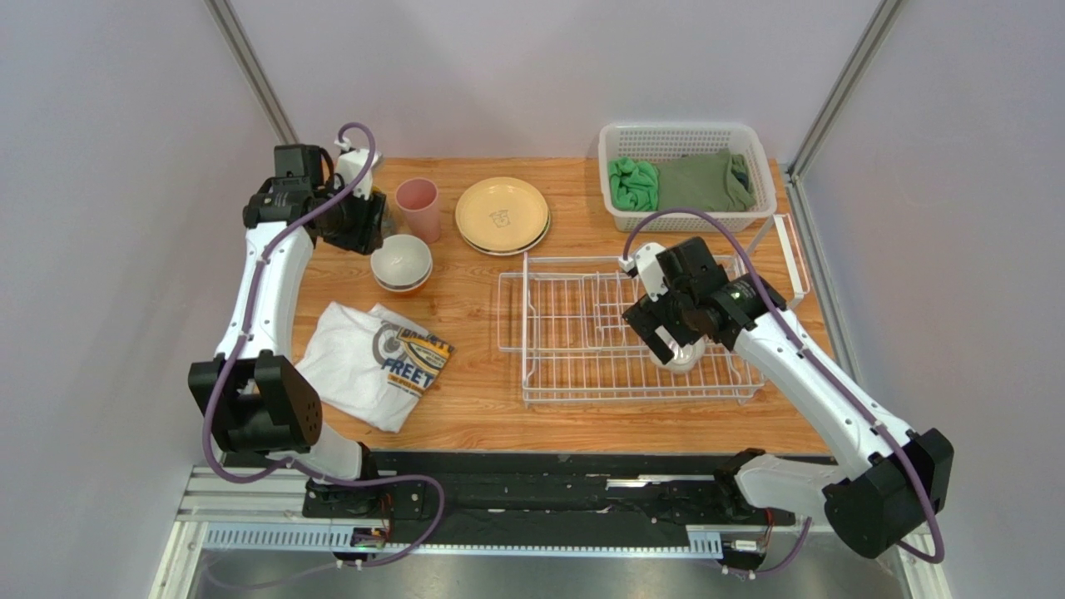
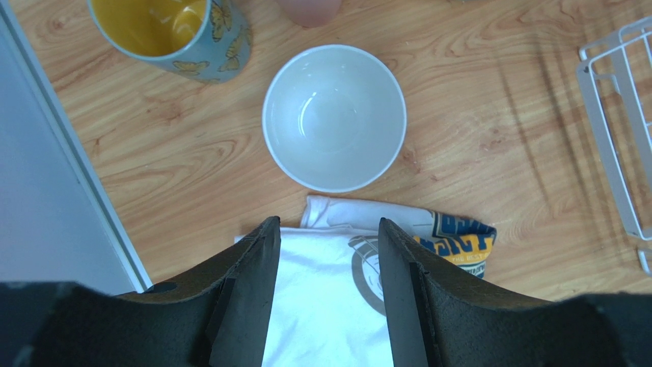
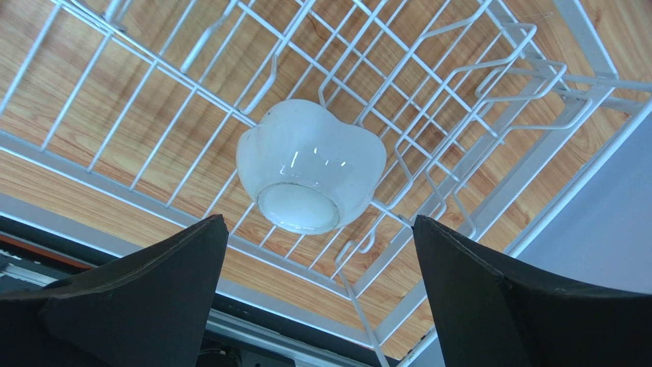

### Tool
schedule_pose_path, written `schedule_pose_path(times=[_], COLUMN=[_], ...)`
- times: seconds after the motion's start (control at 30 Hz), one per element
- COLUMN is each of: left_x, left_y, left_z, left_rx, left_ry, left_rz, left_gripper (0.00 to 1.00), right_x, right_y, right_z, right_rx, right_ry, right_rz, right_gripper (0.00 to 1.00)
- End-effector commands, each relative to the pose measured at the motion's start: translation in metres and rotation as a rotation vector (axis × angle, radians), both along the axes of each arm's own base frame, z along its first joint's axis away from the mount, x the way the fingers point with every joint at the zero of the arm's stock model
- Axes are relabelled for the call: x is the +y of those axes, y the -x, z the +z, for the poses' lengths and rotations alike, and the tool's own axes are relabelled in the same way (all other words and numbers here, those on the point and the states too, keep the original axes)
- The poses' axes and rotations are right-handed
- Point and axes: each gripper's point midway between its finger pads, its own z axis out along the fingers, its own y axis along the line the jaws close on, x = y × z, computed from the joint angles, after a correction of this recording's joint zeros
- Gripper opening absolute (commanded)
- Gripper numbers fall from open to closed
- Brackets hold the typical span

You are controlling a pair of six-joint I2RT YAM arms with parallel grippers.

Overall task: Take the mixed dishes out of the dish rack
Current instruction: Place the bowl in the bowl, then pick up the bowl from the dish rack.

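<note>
Overhead and wrist views, read from left to right across the worktop (image 1: 481, 406).

At the far left you see the left end effector (image 2: 329, 229), its fingers parted to a moderate gap with nothing between them. It hangs over the back left corner, above the T-shirt's top edge.

In the left wrist view a mug (image 2: 172, 30) stands upright at the upper left. It is blue-grey outside with butterfly prints and yellow inside. The pink cup (image 1: 418, 209) stands upright just right of it. In front of the cup sits a round white bowl (image 2: 334, 117), mouth up; a darker rim shows beneath it in the overhead view.

Near the front lies a folded white T-shirt (image 1: 375, 362). Its blue and yellow print reads "FREET" as far as you can make out; the rest is folded under or too small.

A stack of tan plates (image 1: 501, 215) rests at the back centre, with a small unreadable mark on the top one.

The dish rack (image 1: 588, 337) stands right of centre. In its near right part a lobed bowl (image 3: 310, 164) of white glaze lies tipped, foot toward the wrist camera, resting on the wires.

The right end effector (image 3: 317, 222) is spread wide, one finger on each side of that bowl and clear of it.

At the back right a white basket (image 1: 685, 135) holds green cloths (image 1: 706, 181).
</note>
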Motion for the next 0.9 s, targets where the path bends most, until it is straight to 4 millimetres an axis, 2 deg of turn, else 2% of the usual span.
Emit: schedule_pose_path(times=[0.0, 0.17, 0.2, 0.27, 0.4, 0.6, 0.87], left_x=[-0.014, -0.017, -0.017, -0.018, -0.018, -0.019, -0.016], left_y=[0.016, 0.021, 0.021, 0.022, 0.022, 0.022, 0.02], left_z=[0.012, 0.006, 0.006, 0.003, 0.0, -0.003, -0.007], left_rx=[-0.034, -0.026, -0.025, -0.017, -0.011, -0.001, 0.012], left_ry=[0.012, 0.01, 0.008, 0.007, 0.004, 0.005, -0.004], left_rz=[-0.081, -0.109, -0.115, -0.121, -0.129, -0.138, -0.133], left_gripper=[0.59, 0.59, 0.59, 0.59, 0.59, 0.59, 0.59], right_x=[-0.008, -0.014, -0.01, -0.016, -0.02, -0.021, -0.023], right_y=[-0.003, -0.006, -0.005, -0.011, -0.008, -0.005, -0.018], right_z=[0.0, 0.006, 0.006, 0.011, 0.01, -0.008, -0.02], right_rx=[0.039, 0.085, 0.104, 0.094, 0.157, 0.283, 0.336], right_ry=[0.05, 0.014, -0.017, -0.019, -0.057, -0.087, -0.113], right_rz=[0.079, 0.161, 0.191, 0.21, 0.267, 0.367, 0.414], right_gripper=[0.99, 0.99, 0.99, 0.99, 0.99, 0.98, 0.98])
